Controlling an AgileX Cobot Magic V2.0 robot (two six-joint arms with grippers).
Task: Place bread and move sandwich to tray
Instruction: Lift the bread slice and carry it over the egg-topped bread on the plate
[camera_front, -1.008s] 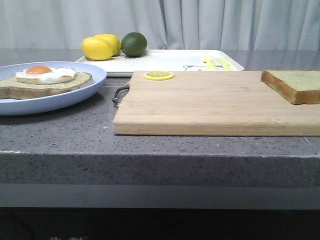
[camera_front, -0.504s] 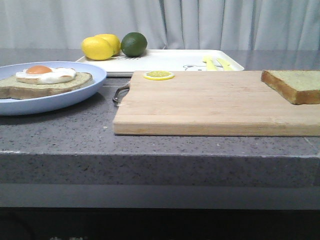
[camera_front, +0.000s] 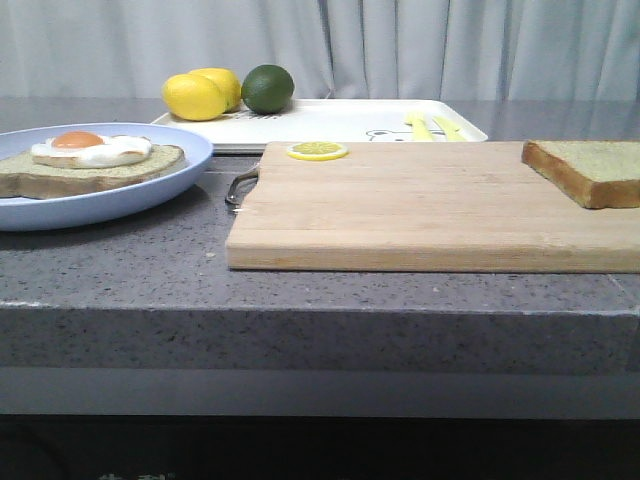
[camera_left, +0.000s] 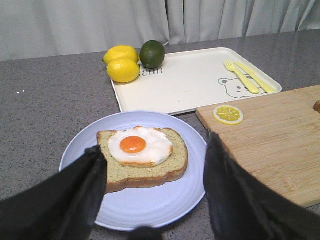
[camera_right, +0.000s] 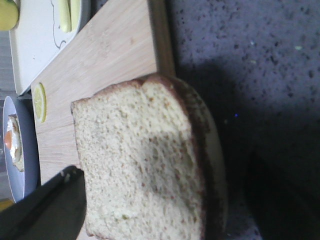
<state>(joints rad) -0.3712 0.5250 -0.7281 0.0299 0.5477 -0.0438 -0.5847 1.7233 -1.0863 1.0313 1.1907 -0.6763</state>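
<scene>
Two lemons (camera_front: 203, 93) and one lime (camera_front: 268, 88) sit at the tray (camera_front: 340, 122); one bread (camera_front: 588, 170) lies on the cutting board (camera_front: 420, 205). Left wrist: left gripper (camera_left: 150, 195) gapes wide, empty, around one sandwich (camera_left: 142, 157) on its plate (camera_left: 80, 150). Right wrist: right gripper (camera_right: 165, 210) straddles the bread, ungrasped.

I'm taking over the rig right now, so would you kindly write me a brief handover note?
Left gripper: open, fingers either side of the sandwich on the blue plate, nothing held.
Right gripper: close over the bread, which lies on the cutting board; jaw state unclear.
Tray: behind the board, with lemons and a lime at its left end.
Done: nothing yet.
Left: put bread on the egg, move sandwich to tray.
</scene>
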